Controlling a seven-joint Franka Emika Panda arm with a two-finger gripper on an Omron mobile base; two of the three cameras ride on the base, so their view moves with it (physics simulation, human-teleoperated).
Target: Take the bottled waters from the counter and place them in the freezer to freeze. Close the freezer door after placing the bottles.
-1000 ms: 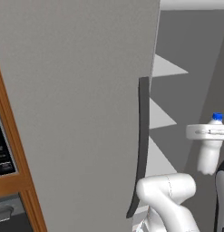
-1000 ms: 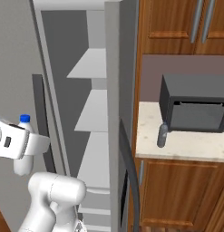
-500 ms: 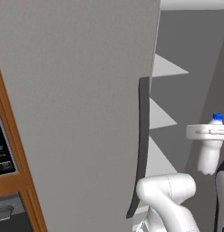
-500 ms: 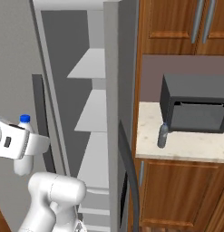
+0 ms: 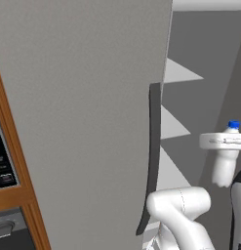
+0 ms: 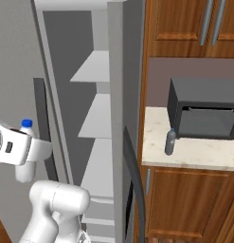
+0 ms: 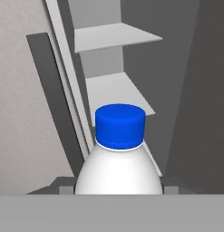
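Transport of the first bottle is the step in hand: the end effector is closed about the upper body of the whitish-clear bottle, just under its blue cap, and holds it upright in the air in front of the open freezer. The bottle sits outside the compartment, in front of the closed neighbouring door, near that door's long dark handle and roughly level with the middle shelf. The hand view looks past the cap into the compartment. In my judgement the next move calls for carrying the bottle inward past the door edge, over a shelf, lowering it until its base sits flat, and only then releasing; the gap between door and freezer wall looks narrow, so the arm needs a straight approach. Freezer contents: the pale shelves that can be seen, including the upper shelf, carry nothing on their visible surfaces; the lowest part is hidden by the arm. The second, smoky grey bottle stands upright on the worktop to the side of the freezer, just in front of the near corner of the dark microwave, not yet collected. The door stands wide open, so closing remains outstanding.
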